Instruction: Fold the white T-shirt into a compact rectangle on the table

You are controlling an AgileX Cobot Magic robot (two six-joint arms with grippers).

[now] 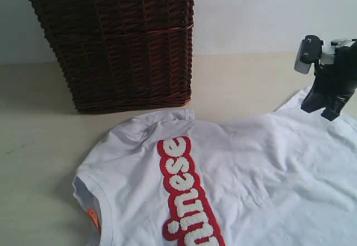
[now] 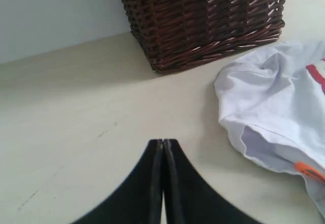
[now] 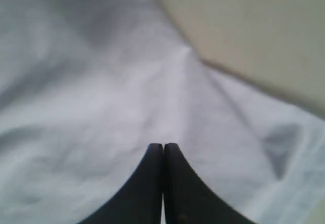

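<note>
The white T-shirt (image 1: 262, 168) lies spread on the cream table (image 1: 39, 140), its red band of fuzzy white letters (image 1: 184, 193) running toward the near edge and a small orange tag (image 1: 92, 218) at the neck opening. My right gripper (image 1: 322, 111) hovers over the shirt's far right edge, shut with nothing between its fingers; in the right wrist view it (image 3: 163, 147) sits just above white cloth (image 3: 101, 107). My left gripper (image 2: 163, 142) is shut and empty above bare table (image 2: 76, 122), left of the shirt's collar (image 2: 269, 117). The exterior view does not show the left gripper.
A dark red-brown wicker basket (image 1: 114, 39) stands at the back of the table, just behind the shirt's sleeve (image 1: 167, 116). It also fills the far part of the left wrist view as the basket (image 2: 203, 18). A pale wall (image 1: 268, 11) rises behind.
</note>
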